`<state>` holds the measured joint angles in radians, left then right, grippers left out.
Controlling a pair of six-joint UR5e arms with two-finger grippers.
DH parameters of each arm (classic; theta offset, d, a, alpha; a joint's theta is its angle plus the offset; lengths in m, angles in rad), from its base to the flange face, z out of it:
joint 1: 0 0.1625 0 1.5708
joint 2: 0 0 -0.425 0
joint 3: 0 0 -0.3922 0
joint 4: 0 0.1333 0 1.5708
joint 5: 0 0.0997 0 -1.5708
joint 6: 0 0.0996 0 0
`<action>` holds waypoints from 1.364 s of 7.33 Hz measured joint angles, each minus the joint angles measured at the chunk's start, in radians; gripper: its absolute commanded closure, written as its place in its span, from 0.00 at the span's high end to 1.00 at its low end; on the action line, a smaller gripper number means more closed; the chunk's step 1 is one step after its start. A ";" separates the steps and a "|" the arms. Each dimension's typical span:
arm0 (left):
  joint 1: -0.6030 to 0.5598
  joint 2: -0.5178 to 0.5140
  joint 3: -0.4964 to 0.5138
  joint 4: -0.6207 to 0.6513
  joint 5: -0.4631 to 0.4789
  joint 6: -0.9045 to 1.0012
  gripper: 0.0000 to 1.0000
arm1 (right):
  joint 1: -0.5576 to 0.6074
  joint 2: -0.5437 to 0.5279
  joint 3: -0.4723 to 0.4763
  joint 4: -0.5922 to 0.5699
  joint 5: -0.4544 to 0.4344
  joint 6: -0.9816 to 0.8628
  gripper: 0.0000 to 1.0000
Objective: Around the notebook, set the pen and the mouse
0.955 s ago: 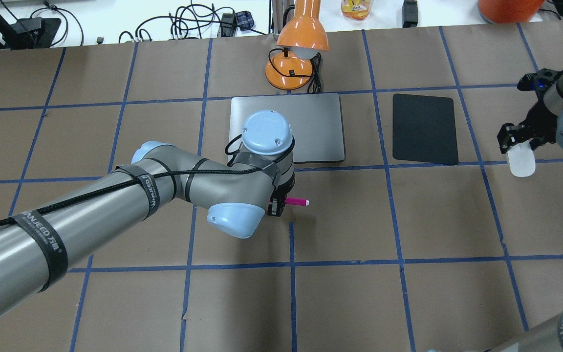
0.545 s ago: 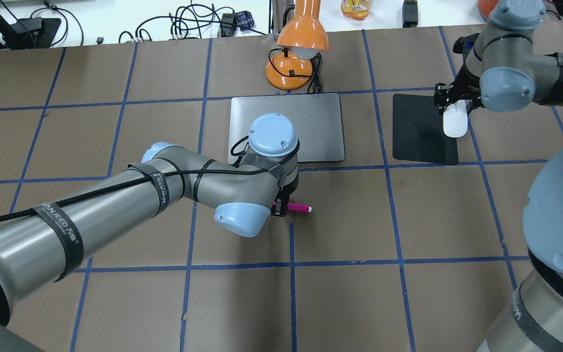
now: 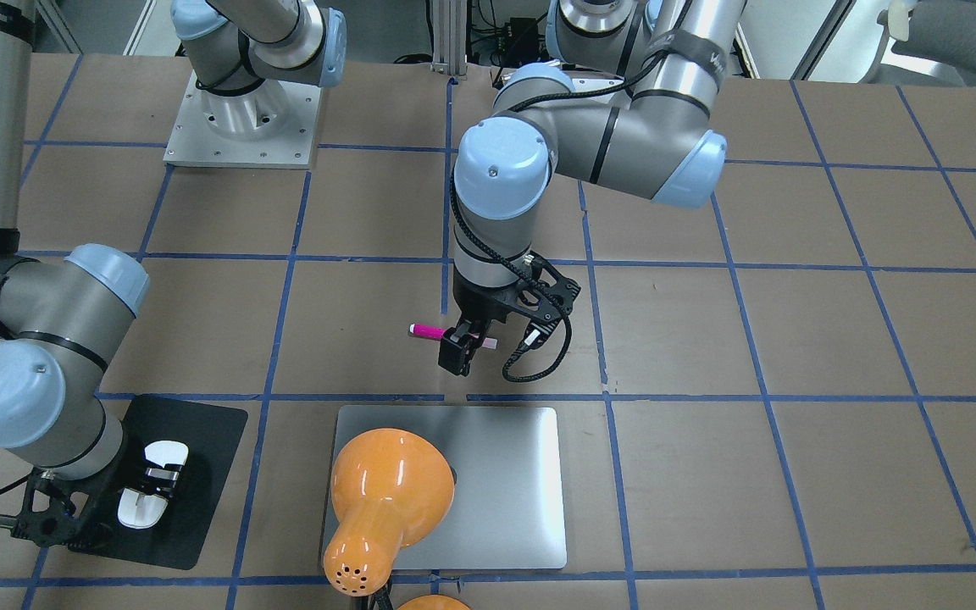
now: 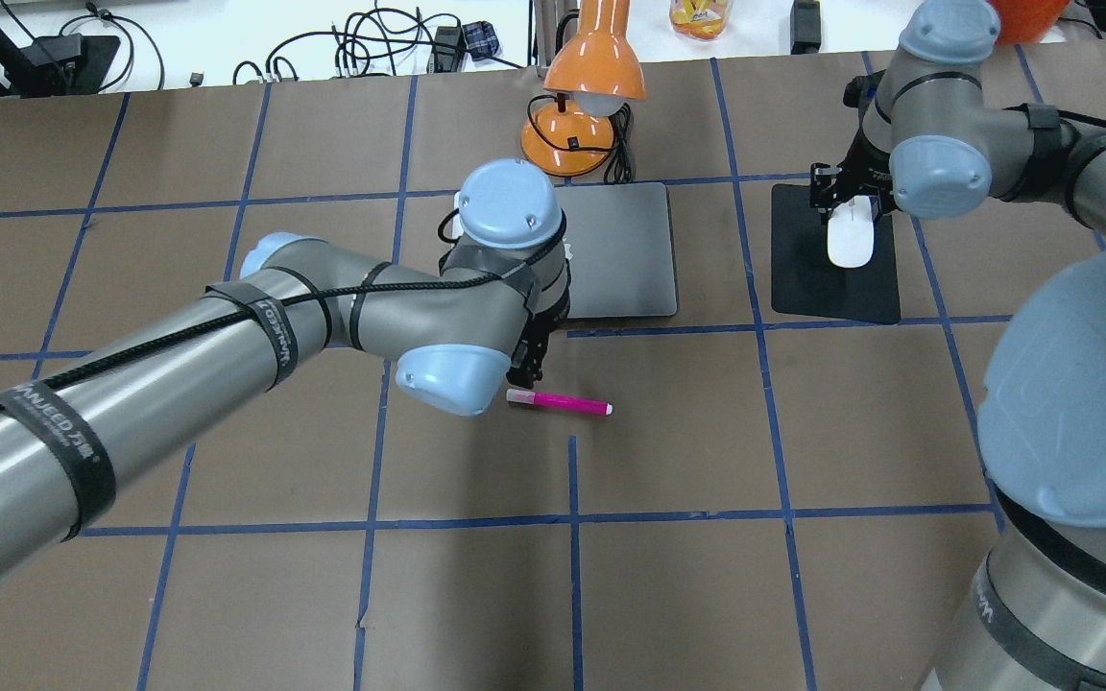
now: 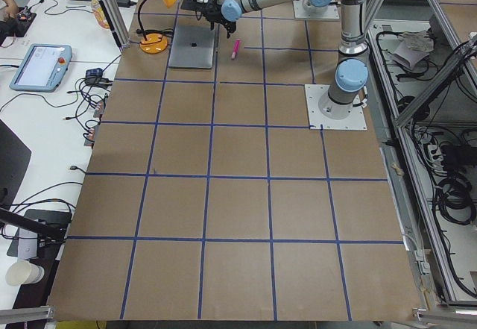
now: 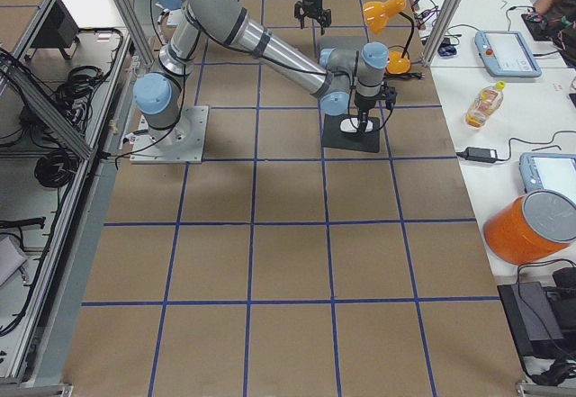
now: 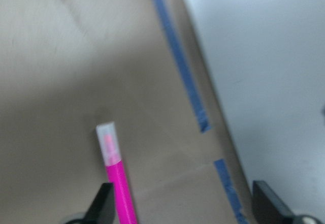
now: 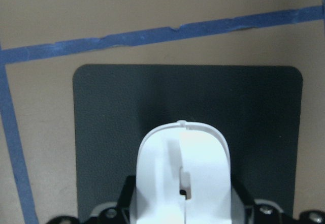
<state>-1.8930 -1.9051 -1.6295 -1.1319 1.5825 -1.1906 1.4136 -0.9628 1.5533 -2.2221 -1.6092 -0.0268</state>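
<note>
Across the tabletop [image 3: 793, 296] in the front-facing view, the pen [image 3: 425, 331] is seen lying flat on the robot's side of the notebook [image 3: 505, 483], near its edge but apart from it. The left pincer [image 3: 459, 352] hangs over the pen's pale end. At the left of this view the mouse [image 3: 139, 511] is pinched by the right pincer [image 3: 158, 476] over a black mat [image 3: 208, 440] beside the notebook. Part of the notebook is hidden by an orange lamp [image 3: 382, 491].

From overhead, the pen is shown on bare paper just near of the notebook, with the left pincer at its far side. The mouse is held over the far half of the mat, to the right of the notebook.

Through the left wrist camera, the fingers [image 7: 104, 209] are seen spread wide with nothing gripped; the pen lies just beside one of them.

Through the right wrist camera, the mouse is seen clamped above the mat. Whether it touches the mat cannot be told.

The pen's placement is judged done. The mouse remains to be set down and let go.
</note>
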 measured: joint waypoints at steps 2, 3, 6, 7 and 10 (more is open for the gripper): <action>0.051 0.072 0.134 -0.292 0.004 0.438 1.00 | 0.001 -0.003 -0.002 0.003 0.000 -0.005 1.00; 0.093 0.118 0.153 -0.371 0.004 0.623 1.00 | 0.000 -0.016 -0.003 0.010 -0.002 -0.003 1.00; 0.227 0.245 0.116 -0.459 -0.006 0.974 1.00 | 0.005 -0.177 -0.003 0.195 0.001 0.000 1.00; 0.240 0.264 0.092 -0.439 -0.009 1.001 1.00 | 0.015 -0.266 -0.002 0.327 0.006 0.004 1.00; 0.248 0.285 0.070 -0.368 -0.011 1.032 1.00 | 0.057 -0.522 0.012 0.617 0.058 0.007 1.00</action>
<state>-1.6450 -1.6201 -1.5596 -1.5003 1.5711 -0.1586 1.4708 -1.4849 1.5648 -1.6053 -1.5516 -0.0201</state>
